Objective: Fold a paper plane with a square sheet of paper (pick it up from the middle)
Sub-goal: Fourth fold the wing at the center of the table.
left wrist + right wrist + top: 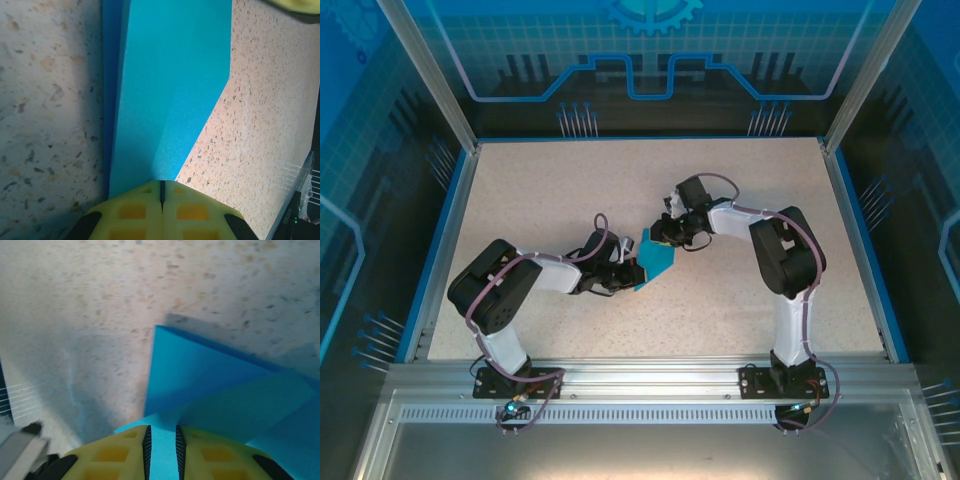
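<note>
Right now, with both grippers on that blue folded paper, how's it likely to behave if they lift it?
The paper plane looks thin and very light, so it should lift easily. Its folded layers probably stiffen it somewhat, but unsupported flaps may droop. Only the left gripper pinches it now; once both do, pulling apart could tear it.

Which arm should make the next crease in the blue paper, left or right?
Probably right: the left gripper is shut on the blue paper, anchoring it, while the right gripper is part open at an edge it could fold.

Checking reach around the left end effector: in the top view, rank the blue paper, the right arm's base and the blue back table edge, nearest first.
From the left end effector:
1. Blue paper, in its grip.
2. Blue back table edge, far side.
3. Right arm's base, near right.
</note>
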`<act>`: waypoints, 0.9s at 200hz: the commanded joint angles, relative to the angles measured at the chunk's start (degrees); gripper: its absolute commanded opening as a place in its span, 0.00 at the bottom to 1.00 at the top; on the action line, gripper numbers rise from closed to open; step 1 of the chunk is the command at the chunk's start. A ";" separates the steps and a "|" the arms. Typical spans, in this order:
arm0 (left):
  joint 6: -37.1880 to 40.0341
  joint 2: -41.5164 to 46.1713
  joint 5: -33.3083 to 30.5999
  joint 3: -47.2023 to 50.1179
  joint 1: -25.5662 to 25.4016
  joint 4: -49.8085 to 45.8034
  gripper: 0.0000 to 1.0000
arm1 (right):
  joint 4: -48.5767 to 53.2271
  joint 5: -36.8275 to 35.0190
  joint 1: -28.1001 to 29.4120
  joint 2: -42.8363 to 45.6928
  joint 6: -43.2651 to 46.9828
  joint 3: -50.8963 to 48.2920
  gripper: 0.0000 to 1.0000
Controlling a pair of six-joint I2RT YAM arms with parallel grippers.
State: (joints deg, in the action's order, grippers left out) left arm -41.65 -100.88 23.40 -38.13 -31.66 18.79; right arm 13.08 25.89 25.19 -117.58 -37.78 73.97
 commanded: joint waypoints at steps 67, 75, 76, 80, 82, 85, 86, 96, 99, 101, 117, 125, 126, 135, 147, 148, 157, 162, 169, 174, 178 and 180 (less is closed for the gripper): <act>1.82 -2.84 -1.78 4.36 -0.34 -11.41 0.00 | 5.38 -3.57 -5.62 -6.03 1.29 7.70 0.24; 1.83 -2.84 -1.82 4.40 -0.30 -11.46 0.00 | 6.41 -3.65 -6.10 -6.72 1.54 8.76 0.24; 1.83 -2.79 -1.80 4.39 -0.32 -11.52 0.00 | 6.51 -3.69 -6.15 -6.80 1.56 8.88 0.24; 1.73 -2.76 -1.78 4.48 -0.32 -11.49 0.00 | 6.72 -3.80 -6.32 -7.01 1.72 9.23 0.24; 1.74 -2.75 -1.78 4.56 -0.31 -11.51 0.00 | 6.81 -3.82 -6.41 -7.08 1.74 9.36 0.24; 1.75 -2.59 -1.78 4.60 -0.36 -11.44 0.00 | 6.97 -3.83 -6.63 -7.25 1.74 9.53 0.24; 1.70 -2.53 -1.78 4.62 -0.35 -11.38 0.00 | 7.01 -3.83 -6.64 -7.33 1.74 9.62 0.24; 1.47 -2.23 -1.69 4.81 -0.40 -11.15 0.00 | 7.14 -3.34 -7.14 -7.66 1.66 9.98 0.24; 1.36 -2.15 -1.62 4.82 -0.40 -11.13 0.00 | 7.13 -3.23 -7.27 -7.65 1.66 10.01 0.24; 1.32 -2.07 -1.54 4.80 -0.35 -11.07 0.00 | 7.13 -3.24 -7.37 -7.66 1.66 10.04 0.24; 0.59 -1.46 -1.12 4.82 -0.45 -10.87 0.00 | 7.52 -2.42 -7.74 -7.19 1.99 10.20 0.25; 0.14 -1.01 -0.90 4.85 -0.66 -10.55 0.00 | 8.10 -2.01 -7.75 -6.61 2.47 10.25 0.24; 0.11 -0.91 -0.90 4.88 -0.67 -10.54 0.00 | 8.14 -2.00 -7.72 -6.52 2.55 10.24 0.24; -0.46 -0.20 -0.90 4.91 -1.08 -10.59 0.00 | 8.19 -1.66 -7.70 -5.18 2.95 9.75 0.25; -1.48 0.78 -0.99 4.91 -1.72 -10.83 0.00 | 8.23 -1.38 -7.71 -2.86 3.28 8.73 0.26; -1.58 0.82 -1.03 4.91 -1.82 -10.89 0.00 | 8.30 -1.33 -7.70 -2.63 3.35 8.60 0.26; -2.60 1.38 -1.00 4.81 -2.43 -11.00 0.01 | 8.29 -1.07 -7.60 -0.52 3.65 7.70 0.26; -3.29 1.56 -0.99 4.74 -2.89 -10.96 0.01 | 8.34 -1.04 -7.69 0.86 3.80 6.82 0.27; -4.58 1.88 -1.03 4.69 -3.72 -10.97 0.02 | 8.35 -1.11 -7.50 2.81 4.06 5.51 0.27; -5.62 2.24 -1.12 4.73 -4.45 -10.61 0.03 | 8.23 -1.23 -7.39 4.26 4.26 4.31 0.28; -6.30 2.55 -1.28 4.81 -5.10 -10.39 0.03 | 8.20 -1.35 -7.35 5.26 4.40 3.36 0.28; -6.57 2.73 -1.43 4.77 -5.44 -10.36 0.04 | 8.12 -1.43 -7.33 6.09 4.43 2.84 0.28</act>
State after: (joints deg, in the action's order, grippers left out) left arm -43.94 -98.35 22.79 -36.10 -33.45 17.58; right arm 19.38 24.01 18.15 -120.07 -35.27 80.42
